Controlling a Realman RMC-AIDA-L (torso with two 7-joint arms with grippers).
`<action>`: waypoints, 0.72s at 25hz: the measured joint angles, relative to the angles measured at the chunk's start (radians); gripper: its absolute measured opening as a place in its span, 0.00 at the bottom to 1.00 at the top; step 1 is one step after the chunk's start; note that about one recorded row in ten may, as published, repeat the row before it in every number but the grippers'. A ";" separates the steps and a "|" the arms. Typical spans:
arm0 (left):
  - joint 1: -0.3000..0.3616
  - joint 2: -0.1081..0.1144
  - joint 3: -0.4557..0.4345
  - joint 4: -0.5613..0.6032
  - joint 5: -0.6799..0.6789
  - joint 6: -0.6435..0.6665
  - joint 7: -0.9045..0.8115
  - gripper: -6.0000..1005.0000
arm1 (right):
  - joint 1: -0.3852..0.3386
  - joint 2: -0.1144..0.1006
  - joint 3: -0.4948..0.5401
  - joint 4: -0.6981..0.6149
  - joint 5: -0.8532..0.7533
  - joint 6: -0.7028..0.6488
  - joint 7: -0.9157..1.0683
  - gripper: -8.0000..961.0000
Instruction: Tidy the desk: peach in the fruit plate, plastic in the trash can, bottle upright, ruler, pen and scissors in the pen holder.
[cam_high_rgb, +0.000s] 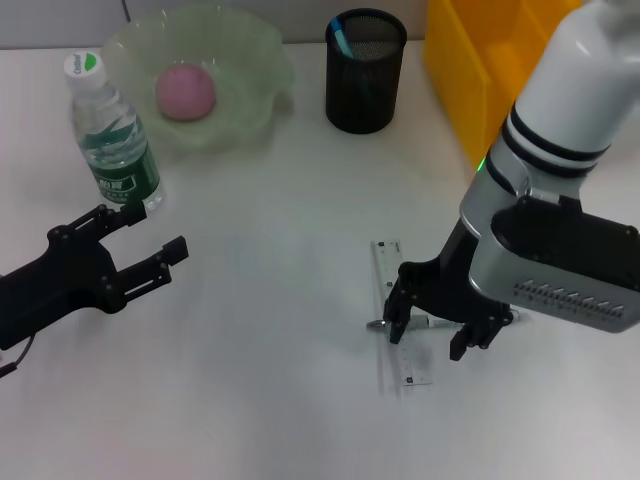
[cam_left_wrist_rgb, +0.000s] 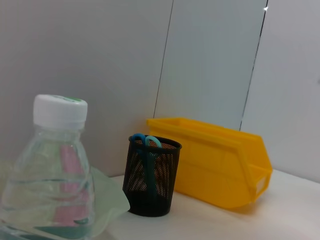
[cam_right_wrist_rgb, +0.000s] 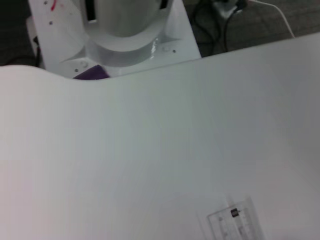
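between the open right gripper's fingers lies the pen, across the ruler.

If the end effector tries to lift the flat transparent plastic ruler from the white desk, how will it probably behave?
The flat transparent plastic ruler lies flush on the white desk, so its edge is probably hard to get under; it may slide instead. It looks thin, so likely light and slightly bendy. The slim silver-grey pen crossing it, under the right end effector, might roll away.

Right tool low, fingers spread
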 joint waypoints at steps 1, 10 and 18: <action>0.000 0.001 0.000 0.001 0.000 0.000 0.000 0.78 | 0.001 0.000 -0.004 -0.002 0.001 0.002 -0.004 0.66; 0.000 0.001 -0.001 0.003 0.001 0.000 0.001 0.78 | 0.005 0.002 -0.021 0.012 0.016 0.032 -0.042 0.67; 0.000 0.000 -0.001 0.003 0.001 0.000 -0.005 0.78 | 0.041 0.003 -0.029 0.080 0.038 0.066 -0.083 0.67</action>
